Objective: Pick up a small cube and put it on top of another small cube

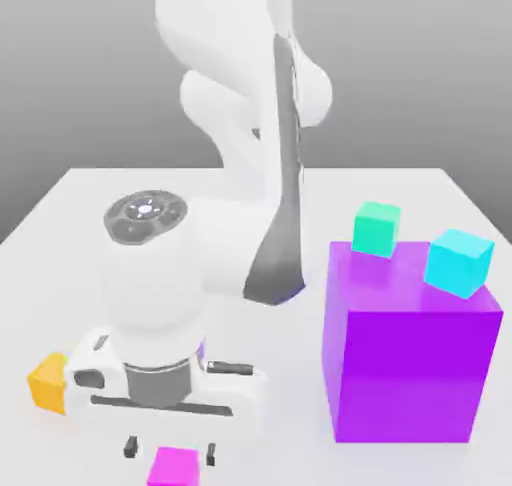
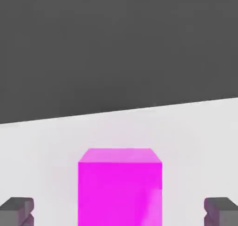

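A small magenta-pink cube (image 1: 175, 466) (image 2: 120, 188) rests on the white table near its front edge. My gripper (image 1: 170, 448) hangs directly over it, open, with one fingertip on each side of the cube and a gap to both. In the hand view the two dark fingertips (image 2: 16, 211) stand wide apart, clear of the cube's faces. A small orange cube (image 1: 47, 379) lies on the table at the exterior view's left, beside my hand.
A big purple block (image 1: 410, 359) stands at the exterior view's right, with a teal-green cube (image 1: 376, 228) and a cyan cube (image 1: 459, 261) on top of it. The arm's white body rises behind the hand. The white table (image 1: 90, 204) stretches back behind.
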`<action>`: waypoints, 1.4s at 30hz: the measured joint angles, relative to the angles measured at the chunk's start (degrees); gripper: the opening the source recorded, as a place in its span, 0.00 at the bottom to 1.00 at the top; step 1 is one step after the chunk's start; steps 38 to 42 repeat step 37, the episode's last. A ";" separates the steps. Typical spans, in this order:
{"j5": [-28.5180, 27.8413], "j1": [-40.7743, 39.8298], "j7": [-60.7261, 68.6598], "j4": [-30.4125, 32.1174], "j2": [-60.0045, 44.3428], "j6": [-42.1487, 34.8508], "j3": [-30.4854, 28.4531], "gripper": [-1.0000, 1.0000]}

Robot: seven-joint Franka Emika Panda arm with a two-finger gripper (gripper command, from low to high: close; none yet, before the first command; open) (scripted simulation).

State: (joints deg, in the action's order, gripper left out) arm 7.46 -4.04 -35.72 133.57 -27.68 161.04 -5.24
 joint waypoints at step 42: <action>-3.70 24.91 39.32 7.60 43.09 -35.20 15.90 1.00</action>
